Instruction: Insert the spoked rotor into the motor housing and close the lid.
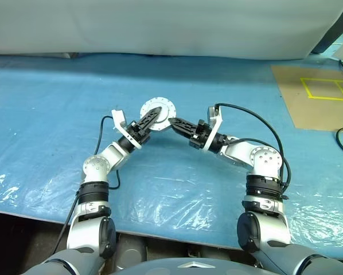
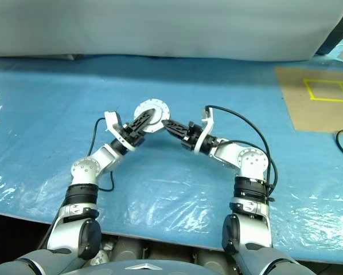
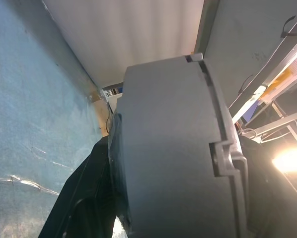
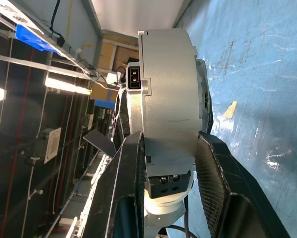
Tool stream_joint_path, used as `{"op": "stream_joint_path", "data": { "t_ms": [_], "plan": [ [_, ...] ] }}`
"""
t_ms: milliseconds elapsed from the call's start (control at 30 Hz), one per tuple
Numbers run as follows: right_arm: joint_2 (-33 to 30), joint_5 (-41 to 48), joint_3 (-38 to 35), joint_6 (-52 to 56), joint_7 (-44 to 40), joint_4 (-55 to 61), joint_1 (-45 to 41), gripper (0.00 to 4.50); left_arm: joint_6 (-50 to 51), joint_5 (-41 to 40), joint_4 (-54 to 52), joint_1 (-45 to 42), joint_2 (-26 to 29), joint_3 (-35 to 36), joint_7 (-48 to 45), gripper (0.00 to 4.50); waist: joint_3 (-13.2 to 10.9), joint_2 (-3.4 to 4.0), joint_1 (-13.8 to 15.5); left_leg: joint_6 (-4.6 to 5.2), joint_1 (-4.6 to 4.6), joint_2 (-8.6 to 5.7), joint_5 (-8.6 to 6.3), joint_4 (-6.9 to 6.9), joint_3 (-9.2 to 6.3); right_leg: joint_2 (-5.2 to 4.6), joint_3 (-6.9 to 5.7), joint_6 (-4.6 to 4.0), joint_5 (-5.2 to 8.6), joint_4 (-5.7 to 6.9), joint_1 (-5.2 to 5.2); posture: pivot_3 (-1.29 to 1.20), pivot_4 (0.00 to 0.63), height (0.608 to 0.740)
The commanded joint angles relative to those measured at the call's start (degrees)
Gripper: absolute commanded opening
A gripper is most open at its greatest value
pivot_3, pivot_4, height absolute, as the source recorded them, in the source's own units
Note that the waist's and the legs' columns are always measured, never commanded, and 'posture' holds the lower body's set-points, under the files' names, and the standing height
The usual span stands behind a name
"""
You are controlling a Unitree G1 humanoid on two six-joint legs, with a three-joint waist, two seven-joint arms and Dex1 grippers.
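Motor housing (image 1: 158,114) held above blue table cover (image 1: 45,126), clamped by left gripper (image 1: 150,119) at 7 o'clock, right gripper (image 1: 175,122) just off the rim at 4; best kept level, left grip firm

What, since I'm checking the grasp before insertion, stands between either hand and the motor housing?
Nothing visible. Both hands meet at the motor housing, held above the blue table. The right hand has its fingertips just short of the rim, and the left hand reaches across the housing's face.
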State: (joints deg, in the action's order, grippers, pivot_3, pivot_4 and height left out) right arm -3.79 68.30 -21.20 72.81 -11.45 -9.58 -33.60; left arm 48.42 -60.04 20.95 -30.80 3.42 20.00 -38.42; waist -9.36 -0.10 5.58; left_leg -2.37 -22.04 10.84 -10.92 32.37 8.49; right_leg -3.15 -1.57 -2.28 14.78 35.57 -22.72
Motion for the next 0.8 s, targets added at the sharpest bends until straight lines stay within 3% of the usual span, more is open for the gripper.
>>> {"op": "stream_joint_path", "data": {
  "t_ms": [33, 67, 333, 567, 800],
  "plan": [
    [0.2, 3.0, 0.1, 1.4, -1.5, 0.4, -1.2, 2.40, -1.2, -0.2, -2.7, -1.7, 0.6, 0.9, 0.7, 2.61, 0.0, 0.00, 0.0, 0.00, -0.01, -0.01, 0.00, 0.00, 0.00, 0.00, 0.00, 0.00, 0.00, 0.00, 0.00, 0.00, 0.150, 0.740],
    [0.1, 3.1, -0.3, 1.4, -1.5, -0.3, -1.4, 2.74, -1.6, -0.5, -2.9, -2.0, 0.7, 1.5, 1.3, 2.61, 0.0, 0.00, 0.0, 0.00, 0.00, 0.00, 0.00, 0.00, 0.00, 0.00, 0.00, 0.00, 0.00, 0.00, 0.00, 0.00, 0.150, 0.740],
    [-1.3, 0.4, 0.5, 0.0, -2.5, 0.1, 0.1, 2.74, -9.4, -0.8, 0.7, -6.1, 3.8, 9.9, 5.2, 2.61, 0.0, 0.00, -0.1, 0.00, 0.01, 0.01, 0.00, 0.00, 0.00, 0.02, 0.00, 0.00, 0.00, 0.00, -0.02, 0.00, 0.150, 0.740],
    [-2.3, -3.2, 2.0, -1.3, -2.7, -0.2, 2.2, 2.74, -25.5, 11.6, 11.5, -7.3, 11.5, 11.7, 10.3, 2.61, 0.0, -0.01, -0.1, 0.00, -0.02, 0.01, 0.00, -0.01, -0.02, 0.03, -0.02, 0.01, 0.00, -0.05, -0.01, 0.00, 0.150, 0.740],
    [-2.8, -5.4, 2.9, -2.3, -4.1, -0.4, 2.4, 2.74, -31.7, 16.5, 19.4, -8.3, 15.9, 13.0, 11.7, 2.61, -0.1, -0.26, 0.2, 0.00, -0.09, 0.01, 0.00, 0.00, -0.08, 0.02, -0.10, 0.01, 0.00, -0.06, -0.02, 0.00, 0.150, 0.740]
  ]
}}
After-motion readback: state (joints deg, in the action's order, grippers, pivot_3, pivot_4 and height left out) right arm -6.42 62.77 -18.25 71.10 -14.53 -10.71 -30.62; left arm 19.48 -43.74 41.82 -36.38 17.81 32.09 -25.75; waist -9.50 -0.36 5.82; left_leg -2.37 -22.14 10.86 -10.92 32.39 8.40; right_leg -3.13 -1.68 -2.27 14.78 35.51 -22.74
